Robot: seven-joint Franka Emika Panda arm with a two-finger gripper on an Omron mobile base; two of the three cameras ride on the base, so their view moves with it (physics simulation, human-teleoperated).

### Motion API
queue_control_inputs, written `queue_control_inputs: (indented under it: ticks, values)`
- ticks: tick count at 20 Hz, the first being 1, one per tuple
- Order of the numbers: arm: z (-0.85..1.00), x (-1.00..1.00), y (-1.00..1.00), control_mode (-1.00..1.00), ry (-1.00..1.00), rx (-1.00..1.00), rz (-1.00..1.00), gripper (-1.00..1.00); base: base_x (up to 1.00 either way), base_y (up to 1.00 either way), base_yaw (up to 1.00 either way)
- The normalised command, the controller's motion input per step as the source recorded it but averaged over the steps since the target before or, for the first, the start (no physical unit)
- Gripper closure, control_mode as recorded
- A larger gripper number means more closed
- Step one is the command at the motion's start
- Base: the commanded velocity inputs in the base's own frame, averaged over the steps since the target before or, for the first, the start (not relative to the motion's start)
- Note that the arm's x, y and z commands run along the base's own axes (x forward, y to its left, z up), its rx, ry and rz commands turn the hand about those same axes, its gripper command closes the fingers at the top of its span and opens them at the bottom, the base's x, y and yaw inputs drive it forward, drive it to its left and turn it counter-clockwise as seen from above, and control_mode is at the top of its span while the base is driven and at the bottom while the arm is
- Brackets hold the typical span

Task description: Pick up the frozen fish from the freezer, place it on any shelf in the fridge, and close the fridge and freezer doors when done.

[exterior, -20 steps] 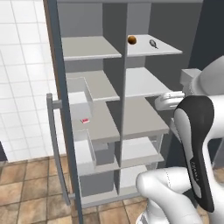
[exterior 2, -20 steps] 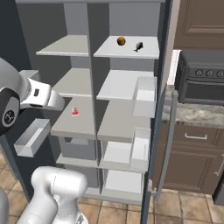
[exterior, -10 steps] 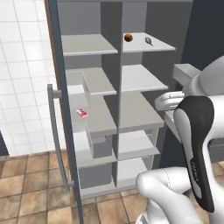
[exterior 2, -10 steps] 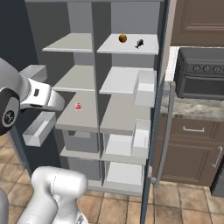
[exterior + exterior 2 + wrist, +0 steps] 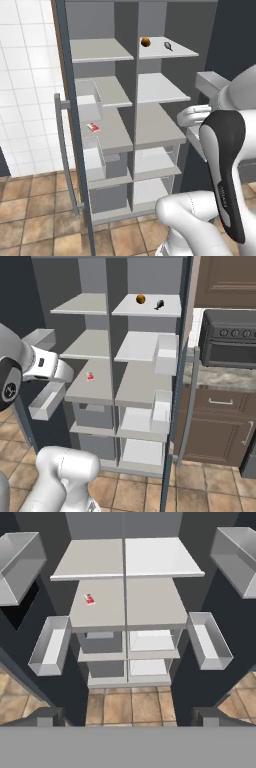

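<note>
The frozen fish [image 5: 93, 127] is a small red and white pack lying on the middle left shelf [image 5: 107, 135] of the open cabinet. It also shows in the right base view as the fish [image 5: 90, 376] and in the hand view as the fish [image 5: 89, 600]. My gripper [image 5: 128, 716] hangs well back from the shelves, facing them squarely. Its fingertips [image 5: 47, 714] stand far apart and open, with nothing between them. The fish lies far ahead, up and left of centre in the hand view.
Both doors stand wide open: the left door [image 5: 67, 115] with its bar handle and the right door [image 5: 181, 371], each carrying bins [image 5: 50, 644]. An orange ball [image 5: 145, 42] and a dark item [image 5: 169, 46] sit on the top right shelf. An oven [image 5: 230, 338] stands to the right.
The whole picture has shifted slightly between frames, so the base has moved a little. The arm keeps its pose and the fish stays on its shelf.
</note>
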Motion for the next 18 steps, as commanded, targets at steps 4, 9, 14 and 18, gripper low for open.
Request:
queue_control_inputs:
  ticks: [4, 9, 14, 18]
  values:
    - [0.09, -0.44, 0.05, -1.0, -0.03, 0.0, 0.0, -1.0, 0.0, 0.0, 0.0]
    - [0.15, -0.7, 0.33, -1.0, -0.13, 0.0, 0.01, -1.0, 0.0, 0.0, 0.0]
    - [0.11, -0.89, 0.85, -1.0, -0.21, 0.0, 0.02, -1.0, 0.0, 0.0, 0.0]
    - [0.0, -0.78, 0.96, -1.0, -0.24, 0.0, 0.01, -1.0, 0.0, 0.0, 0.0]
